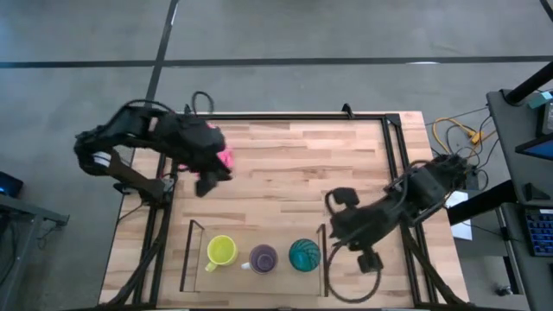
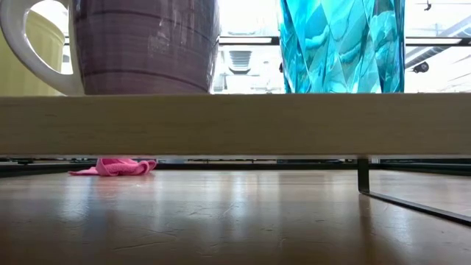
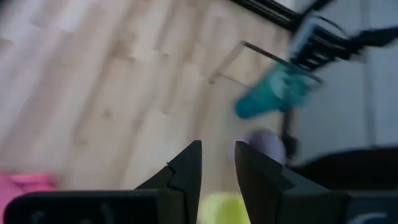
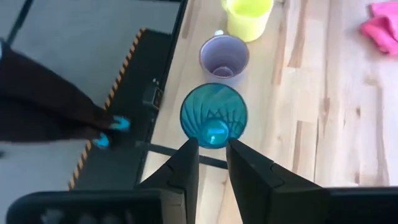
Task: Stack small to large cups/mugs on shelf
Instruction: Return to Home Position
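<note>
Right end effector (image 4: pixel 212 146), narrowly parted and empty, hovers just beside the teal tumbler (image 4: pixel 213 115), which stands on the shelf (image 1: pixel 186 256) with purple mug (image 4: pixel 224 57) and yellow mug (image 4: pixel 247 15). Left end effector (image 3: pixel 217 149), likewise narrow, hangs over the surface (image 1: pixel 294 164). Placement appears complete; homing calls for a retreat clear of the tumbler.

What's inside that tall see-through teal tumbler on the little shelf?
Nothing shows inside the translucent teal tumbler: the right wrist view looks down to its bare ribbed bottom. The right pincer hides only a bit of its rim with its fingertips.
</note>
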You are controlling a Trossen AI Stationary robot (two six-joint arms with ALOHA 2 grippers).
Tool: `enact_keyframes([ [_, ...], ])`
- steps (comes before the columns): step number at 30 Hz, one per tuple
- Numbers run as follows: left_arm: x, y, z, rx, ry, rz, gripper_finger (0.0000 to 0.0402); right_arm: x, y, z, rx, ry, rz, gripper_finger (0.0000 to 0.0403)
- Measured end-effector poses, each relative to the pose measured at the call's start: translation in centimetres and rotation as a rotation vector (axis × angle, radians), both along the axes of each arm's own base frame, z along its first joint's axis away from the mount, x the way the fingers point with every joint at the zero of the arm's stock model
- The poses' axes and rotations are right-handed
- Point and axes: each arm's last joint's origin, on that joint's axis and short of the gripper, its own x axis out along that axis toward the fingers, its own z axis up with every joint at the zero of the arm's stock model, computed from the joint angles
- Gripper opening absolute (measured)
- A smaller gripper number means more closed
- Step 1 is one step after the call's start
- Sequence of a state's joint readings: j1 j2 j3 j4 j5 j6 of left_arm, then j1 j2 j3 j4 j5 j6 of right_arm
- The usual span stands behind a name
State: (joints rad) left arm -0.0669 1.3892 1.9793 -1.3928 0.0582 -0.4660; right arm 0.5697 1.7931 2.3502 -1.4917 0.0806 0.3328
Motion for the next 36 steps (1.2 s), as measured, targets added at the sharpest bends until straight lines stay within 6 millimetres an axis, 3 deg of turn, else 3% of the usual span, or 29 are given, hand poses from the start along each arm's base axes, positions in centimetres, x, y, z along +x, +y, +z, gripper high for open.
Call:
enact_keyframes([
  [6,-4.6,0.1,1.7,-0.063,-0.075,-0.029,0.0082,-2.5,-1.7,1.5,0.007,-0.004,-0.031,0.0073],
  [11,-7.9,0.7,2.5,0.076,-0.165,0.004,0.0082,-4.0,-2.7,2.5,-0.032,-0.060,-0.072,0.0078],
  [16,-11.1,1.2,2.1,0.140,-0.202,0.085,0.0082,-5.8,-4.1,3.6,-0.038,-0.122,-0.125,0.0077],
  [22,-12.5,1.5,-0.8,0.161,-0.179,0.160,0.0082,-8.3,-5.9,3.9,-0.060,-0.175,-0.190,0.0073],
  [28,-12.9,1.5,-4.6,0.150,-0.296,0.167,0.0082,-9.9,-7.0,3.0,-0.008,-0.258,-0.186,0.0080],
  [36,-14.3,1.6,-9.2,0.077,-0.462,0.212,0.0082,-11.8,-8.3,-1.2,0.098,-0.412,-0.186,0.0077],
])
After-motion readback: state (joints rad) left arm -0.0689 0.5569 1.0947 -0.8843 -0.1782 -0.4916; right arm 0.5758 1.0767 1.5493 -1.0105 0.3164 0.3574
